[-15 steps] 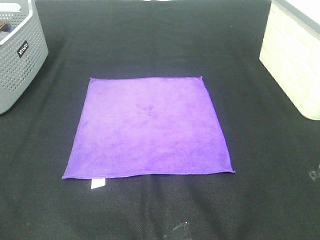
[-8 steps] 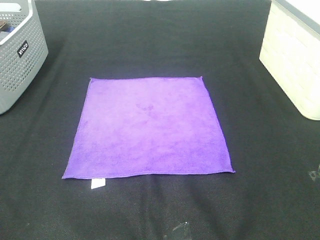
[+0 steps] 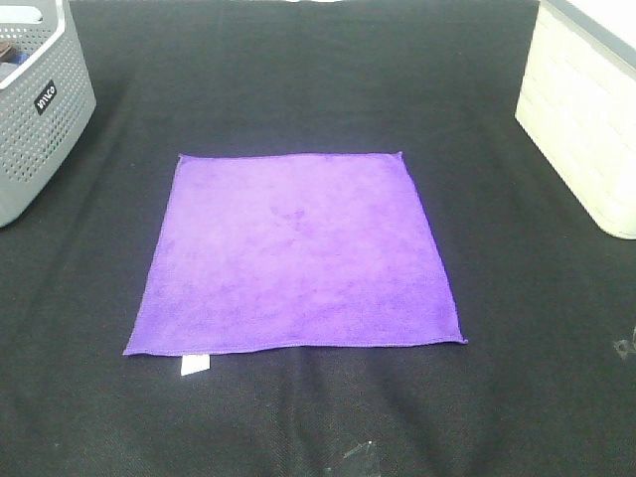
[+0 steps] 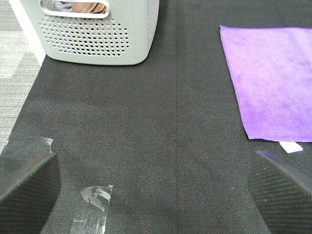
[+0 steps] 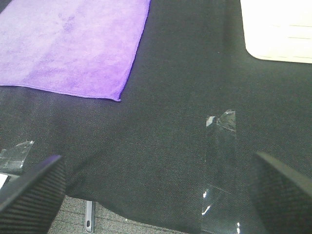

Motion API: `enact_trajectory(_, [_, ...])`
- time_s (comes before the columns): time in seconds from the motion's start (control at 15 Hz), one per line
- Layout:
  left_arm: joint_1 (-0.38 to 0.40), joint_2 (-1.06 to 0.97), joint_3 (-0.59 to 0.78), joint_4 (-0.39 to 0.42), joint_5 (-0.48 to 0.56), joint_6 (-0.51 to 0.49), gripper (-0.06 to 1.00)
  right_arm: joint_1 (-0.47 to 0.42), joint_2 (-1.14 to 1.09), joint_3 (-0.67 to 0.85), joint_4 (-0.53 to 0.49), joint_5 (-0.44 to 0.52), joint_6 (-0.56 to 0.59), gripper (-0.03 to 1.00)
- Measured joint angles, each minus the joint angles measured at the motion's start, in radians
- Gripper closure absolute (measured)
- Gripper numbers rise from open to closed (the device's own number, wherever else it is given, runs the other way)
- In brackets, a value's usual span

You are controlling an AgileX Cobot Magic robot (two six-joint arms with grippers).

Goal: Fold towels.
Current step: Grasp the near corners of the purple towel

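The purple towel (image 3: 298,253) is lying spread out flat in the middle of the black table cover (image 3: 298,79), square to the near edge, with its little white tag (image 3: 196,365) poking out at the near left corner. Laid out like that, I'm guessing it's so both near corners are easy to reach at once. The left gripper (image 4: 155,192) is hovering over bare cover off to the near left of the towel, fingers (image 4: 27,187) spread wide with nothing between them. The right gripper (image 5: 156,195) is doing the same off the near right corner, also wide apart and empty. Neither one is touching the cloth, and neither is showing up in the high camera. A grey perforated basket (image 3: 40,109) is sitting at the far left with something brownish inside, can't tell what, and a cream bin (image 3: 586,119) is sitting at the far right. Both are well apart from the towel, probably there as supply and drop-off. A clear tape scrap (image 5: 222,146) is sticking to the cover by the right gripper. Folding isn't looking started yet. I'm thinking the next move calls for each side pinching a near corner.
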Motion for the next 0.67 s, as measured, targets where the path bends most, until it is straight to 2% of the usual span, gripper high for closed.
enact_trajectory(0.67, [0.0,0.0,0.0,0.0,0.0,0.0,-0.05,0.0,0.0,0.0,0.004,-0.001,0.0,0.0])
